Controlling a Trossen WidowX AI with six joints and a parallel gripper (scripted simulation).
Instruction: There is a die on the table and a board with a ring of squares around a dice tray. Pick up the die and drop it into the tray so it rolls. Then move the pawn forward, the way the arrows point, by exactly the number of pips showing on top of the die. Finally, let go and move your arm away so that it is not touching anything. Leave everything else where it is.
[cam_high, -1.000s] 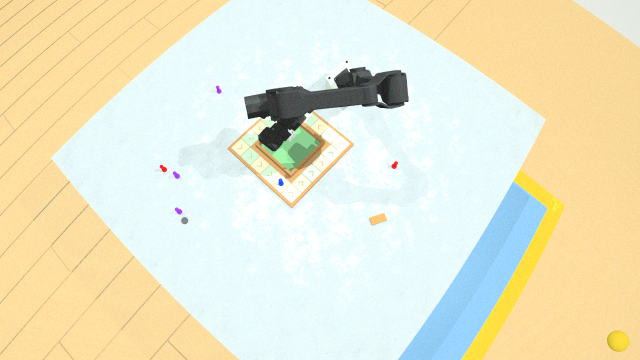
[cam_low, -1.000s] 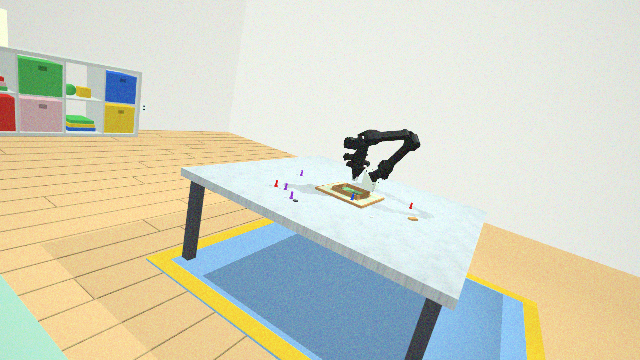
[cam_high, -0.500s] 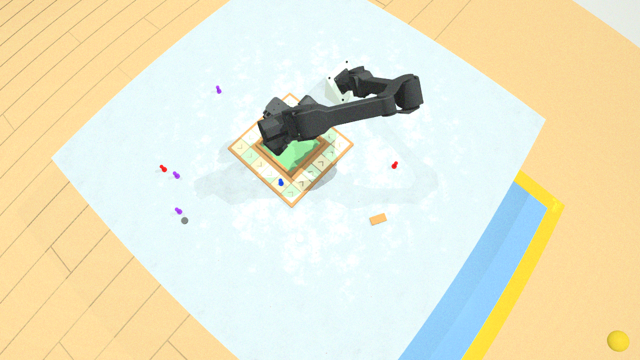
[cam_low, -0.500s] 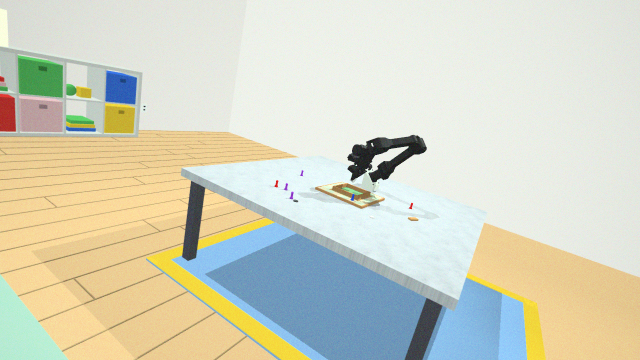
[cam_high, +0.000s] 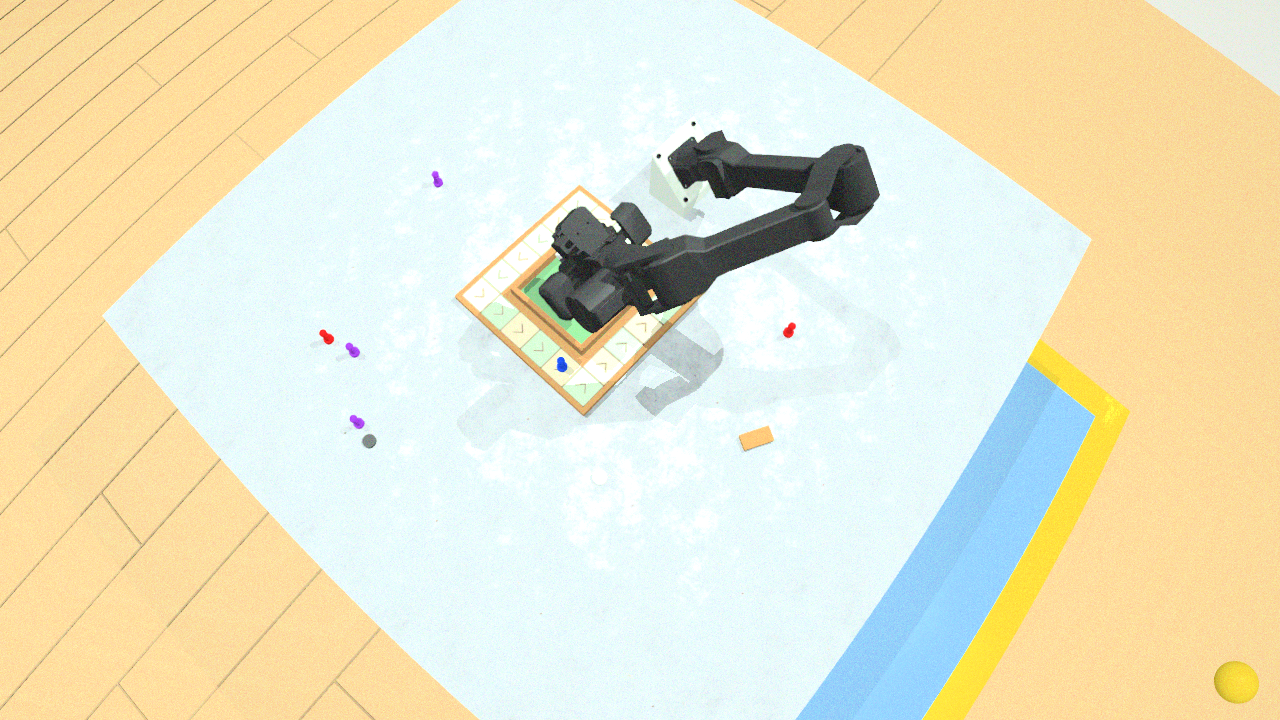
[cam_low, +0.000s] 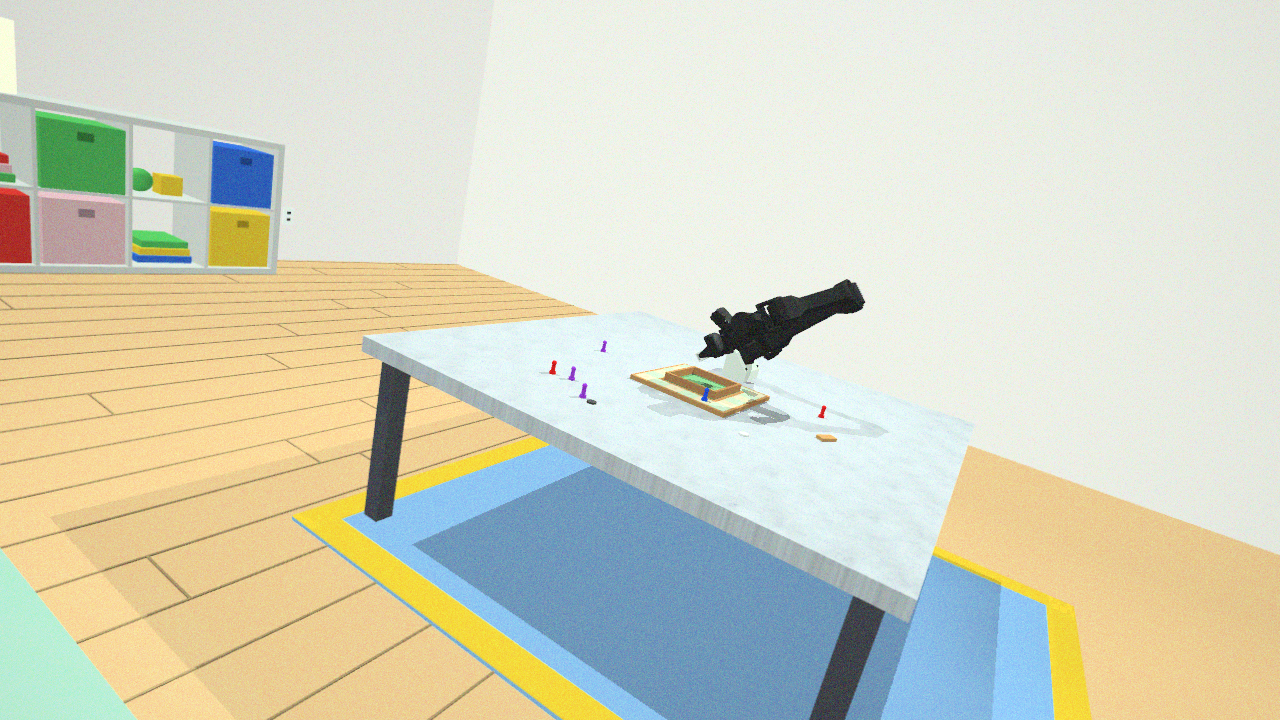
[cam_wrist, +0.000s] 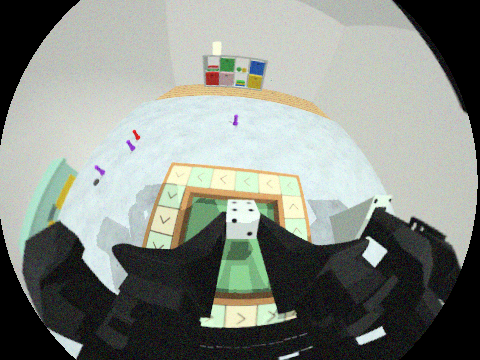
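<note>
Wrist view: the end effector (cam_wrist: 243, 228) is clamping the white die (cam_wrist: 242, 219) between its fingers, holding it above the green tray (cam_wrist: 200, 216) at the centre of the board (cam_high: 501, 313). The blue pawn (cam_high: 561, 363) is standing on a ring square just outside the tray's wooden rim, apart from the arm. The board is lying on the desk (cam_low: 805, 501).
</note>
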